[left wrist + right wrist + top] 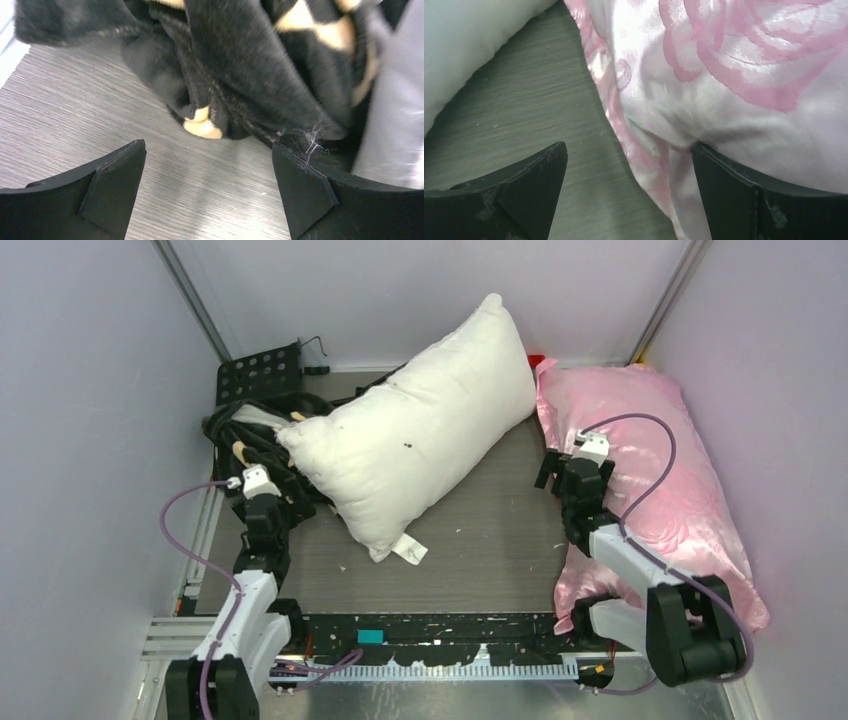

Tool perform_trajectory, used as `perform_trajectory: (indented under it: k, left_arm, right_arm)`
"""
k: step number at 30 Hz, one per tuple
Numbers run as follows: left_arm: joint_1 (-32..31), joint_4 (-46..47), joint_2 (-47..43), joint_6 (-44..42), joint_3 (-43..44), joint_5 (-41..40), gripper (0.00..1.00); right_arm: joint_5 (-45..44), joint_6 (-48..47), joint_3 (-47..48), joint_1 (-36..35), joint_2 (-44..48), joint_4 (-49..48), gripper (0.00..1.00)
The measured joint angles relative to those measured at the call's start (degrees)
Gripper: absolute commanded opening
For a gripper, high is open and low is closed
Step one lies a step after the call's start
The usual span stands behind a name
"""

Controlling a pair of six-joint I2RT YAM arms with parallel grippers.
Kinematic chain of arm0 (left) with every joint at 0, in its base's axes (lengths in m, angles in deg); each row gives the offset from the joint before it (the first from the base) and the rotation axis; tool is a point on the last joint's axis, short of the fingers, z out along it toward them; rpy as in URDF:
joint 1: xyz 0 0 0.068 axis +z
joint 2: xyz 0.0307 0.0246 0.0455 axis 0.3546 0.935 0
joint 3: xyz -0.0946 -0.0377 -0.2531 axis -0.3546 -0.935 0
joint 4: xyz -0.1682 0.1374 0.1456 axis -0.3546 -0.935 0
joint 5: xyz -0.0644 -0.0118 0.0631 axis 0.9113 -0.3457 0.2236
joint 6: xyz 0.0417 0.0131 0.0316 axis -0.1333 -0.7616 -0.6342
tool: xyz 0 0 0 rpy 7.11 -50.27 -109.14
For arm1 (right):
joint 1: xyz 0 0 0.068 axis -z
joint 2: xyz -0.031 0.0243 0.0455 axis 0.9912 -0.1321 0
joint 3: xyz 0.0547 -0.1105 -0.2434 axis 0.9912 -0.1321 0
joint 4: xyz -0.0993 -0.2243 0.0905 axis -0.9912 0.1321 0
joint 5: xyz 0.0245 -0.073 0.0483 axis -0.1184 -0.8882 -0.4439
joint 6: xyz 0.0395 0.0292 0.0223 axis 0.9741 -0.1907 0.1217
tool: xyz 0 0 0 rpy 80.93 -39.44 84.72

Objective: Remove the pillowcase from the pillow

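Pillowcase (240, 425) sits bunched at L rear, fully off pillow (420, 445), which lies bare mid-table, so job looks done. L gripper (210, 155) gapes wide, empty, beside the heap. R gripper (629, 155) is wide too, empty, one finger against pink satin pillow (734, 65).

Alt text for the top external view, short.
A bare white pillow lies diagonally across the table, the black flower-print pillowcase bunched at its left end. The left gripper is by the pillowcase, the right gripper at the edge of a pink satin pillow.
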Motion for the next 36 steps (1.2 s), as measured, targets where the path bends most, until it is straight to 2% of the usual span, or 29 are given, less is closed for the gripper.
perform_trajectory:
  k: [3, 9, 11, 22, 26, 27, 28, 36]
  left_arm:
    - [0.0, 6.8, 6.2, -1.2, -3.4, 0.2, 0.99]
    - [0.0, 20.7, 16.5, -4.2, -4.7, 1.8, 0.92]
    - [0.0, 24.4, 20.0, -4.9, -4.2, 2.5, 0.91]
    - [0.0, 36.3, 33.4, -8.7, 0.1, 3.3, 0.91]
    - [-0.3, 47.6, 42.7, -10.9, 0.1, 5.6, 0.90]
    - [-0.5, 48.3, 44.4, -11.5, 0.2, 6.2, 0.98]
    - [-0.7, 47.7, 44.9, -11.9, 0.6, 6.4, 1.00]
    - [-2.5, 47.3, 44.9, -14.6, 2.7, 6.0, 1.00]
  right_arm:
    - [-2.0, -1.6, -1.4, 0.1, -6.8, -9.8, 1.00]
    - [-4.2, -4.3, -8.4, 1.5, -22.6, -38.0, 0.99]
    - [-4.0, -4.7, -8.6, 2.1, -26.3, -42.5, 0.97]
    - [-3.0, -4.8, -8.6, 3.3, -26.8, -46.0, 0.96]
    - [-3.0, -4.8, -8.6, 3.3, -26.8, -46.1, 0.96]
    - [-3.0, -4.8, -8.6, 3.3, -26.8, -46.2, 0.96]
    - [-3.0, -4.8, -8.6, 3.3, -26.8, -46.2, 0.96]
    - [-3.0, -4.8, -8.6, 3.3, -26.8, -46.3, 0.96]
